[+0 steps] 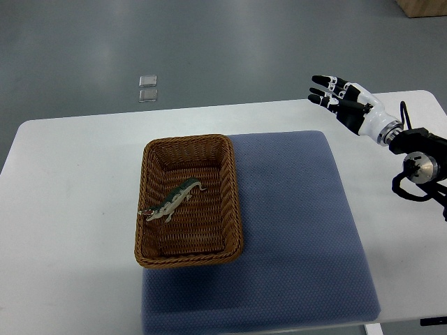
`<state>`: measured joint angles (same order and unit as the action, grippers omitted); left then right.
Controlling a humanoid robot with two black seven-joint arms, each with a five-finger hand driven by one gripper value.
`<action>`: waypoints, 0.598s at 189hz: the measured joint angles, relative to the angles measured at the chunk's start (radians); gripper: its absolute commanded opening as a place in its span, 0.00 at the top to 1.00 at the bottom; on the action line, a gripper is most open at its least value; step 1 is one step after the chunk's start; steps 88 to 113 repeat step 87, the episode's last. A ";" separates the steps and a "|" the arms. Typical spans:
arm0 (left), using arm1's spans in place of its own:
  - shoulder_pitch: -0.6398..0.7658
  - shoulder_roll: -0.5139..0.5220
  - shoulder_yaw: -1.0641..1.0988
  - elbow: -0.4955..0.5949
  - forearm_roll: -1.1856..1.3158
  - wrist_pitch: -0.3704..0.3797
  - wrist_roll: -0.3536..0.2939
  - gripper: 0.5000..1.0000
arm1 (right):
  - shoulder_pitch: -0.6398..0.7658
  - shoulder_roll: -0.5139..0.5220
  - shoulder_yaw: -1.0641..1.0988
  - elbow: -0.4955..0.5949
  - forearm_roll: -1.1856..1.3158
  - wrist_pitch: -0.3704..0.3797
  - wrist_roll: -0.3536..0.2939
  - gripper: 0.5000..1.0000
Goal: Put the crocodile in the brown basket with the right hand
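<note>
One toy crocodile (173, 201) lies inside the one brown basket (188, 259) on a white table (70, 209). It stretches on a slant across the woven bottom, snout over the left rim and tail toward the middle. The basket sits on the far left corner of a single blue mat (300, 223), and its far rim lies about level with the mat's far edge.

The right robot hand (348, 103) is held over the table's far right corner, well apart from the basket. Its fingers are spread and hold nothing, the tips pointing left along the far edge, and its arm comes in from the right side.

Between basket and hand the mat lies open — a broad blue stretch running to the mat's near edge, which lies close to the table's near edge. A wide band of white table is open to the left of the basket.

Beyond the far edge, on the grey floor, are two small clear squares (147, 89), one just behind the other. One brown box (422, 7) is cut off by the upper right corner.
</note>
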<state>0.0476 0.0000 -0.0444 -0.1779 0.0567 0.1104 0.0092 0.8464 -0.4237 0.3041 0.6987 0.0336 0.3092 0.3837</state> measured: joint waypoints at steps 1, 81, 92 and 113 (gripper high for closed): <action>0.000 0.000 0.000 0.000 0.000 0.000 0.000 0.00 | 0.000 0.000 0.000 -0.001 0.000 0.000 0.000 0.14; 0.000 0.000 0.000 0.000 0.000 0.000 0.000 0.00 | -0.037 -0.002 0.000 -0.010 0.029 0.060 0.001 0.14; 0.000 0.000 0.000 0.000 0.000 0.000 0.000 0.00 | -0.039 -0.003 0.001 -0.010 0.036 0.060 0.001 0.14; 0.000 0.000 0.000 0.000 0.000 0.000 0.000 0.00 | -0.039 -0.003 0.001 -0.010 0.036 0.060 0.001 0.14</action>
